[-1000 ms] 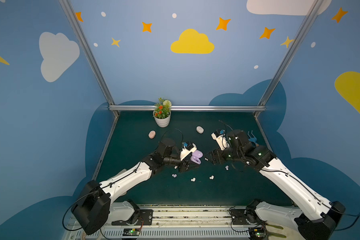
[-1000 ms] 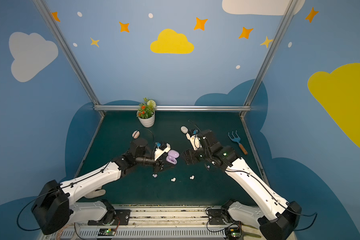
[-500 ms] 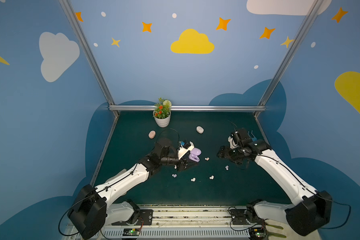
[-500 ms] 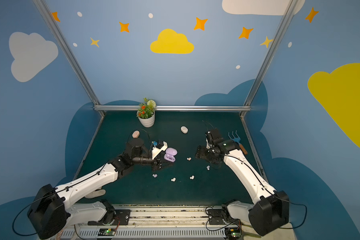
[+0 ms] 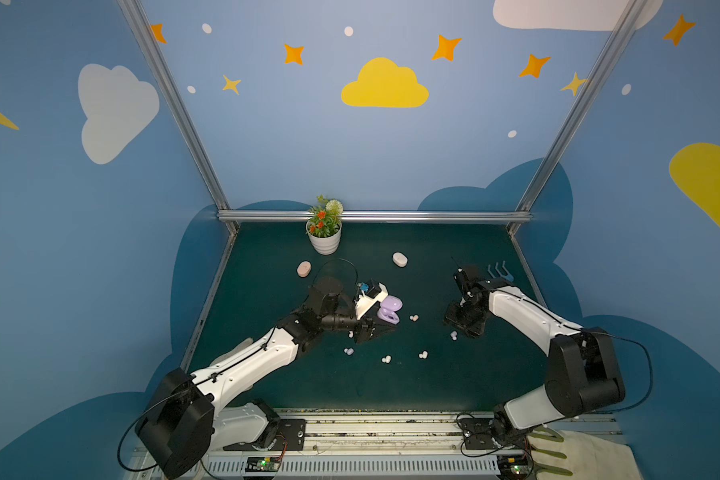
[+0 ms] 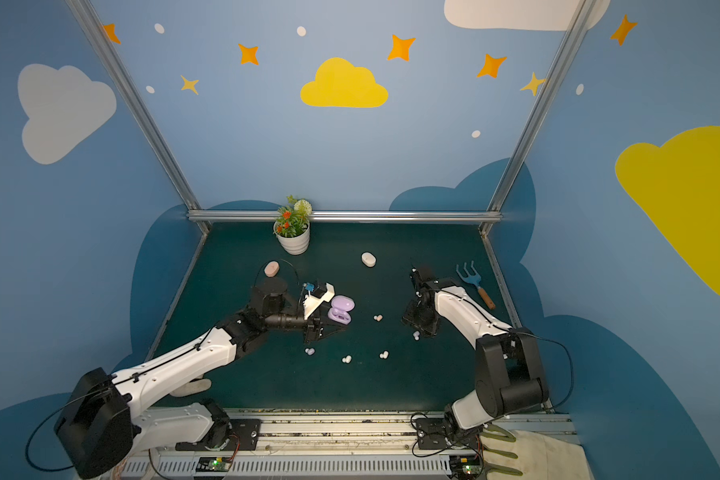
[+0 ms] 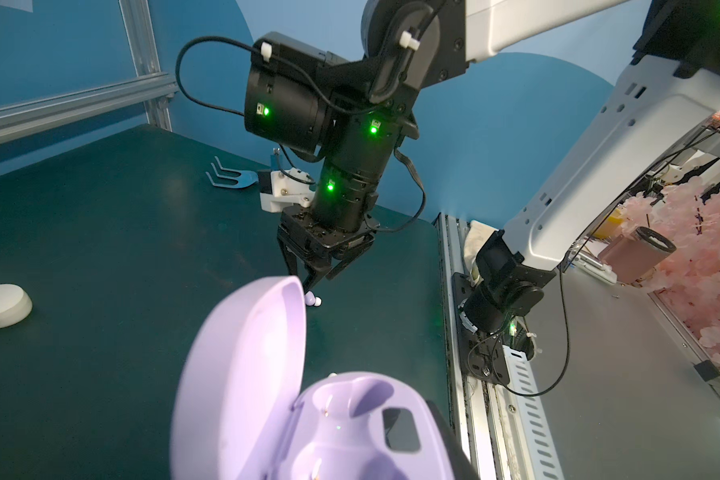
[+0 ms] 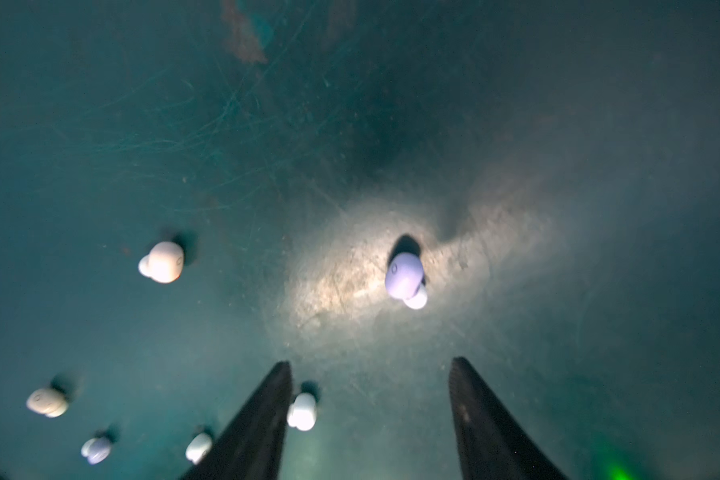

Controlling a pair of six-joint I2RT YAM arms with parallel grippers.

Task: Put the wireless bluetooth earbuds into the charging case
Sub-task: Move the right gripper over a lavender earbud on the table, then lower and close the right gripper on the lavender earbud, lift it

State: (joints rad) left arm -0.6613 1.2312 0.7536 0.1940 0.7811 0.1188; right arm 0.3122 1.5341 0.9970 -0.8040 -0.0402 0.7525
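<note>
My left gripper point(image 5: 381, 325) is shut on the lilac charging case point(image 5: 390, 309), held just above the mat with its lid open; both sockets point(image 7: 350, 401) look empty. My right gripper point(image 8: 371, 363) points straight down near the mat, jaws open. A lilac earbud point(image 8: 406, 278) lies just beyond its fingertips point(image 8: 458, 365), and a white one point(image 8: 302, 411) sits by the inner side of one finger. Both top views show this lilac earbud point(image 5: 454, 336) at the gripper's tip. Other earbuds lie loose on the mat: pinkish point(image 5: 413, 318), lilac point(image 5: 348, 351), white point(image 5: 386, 359) and white point(image 5: 423, 355).
A shut pink case point(image 5: 304, 269) and a shut white case point(image 5: 400, 259) lie further back. A potted plant point(image 5: 324, 241) stands at the back rail. A small blue rake point(image 6: 474, 282) lies at the right edge, behind my right arm.
My right gripper has drawn away from the lilac case to the right and dropped toward the mat over the lilac earbud, its jaws narrower. The left gripper and case barely moved.
</note>
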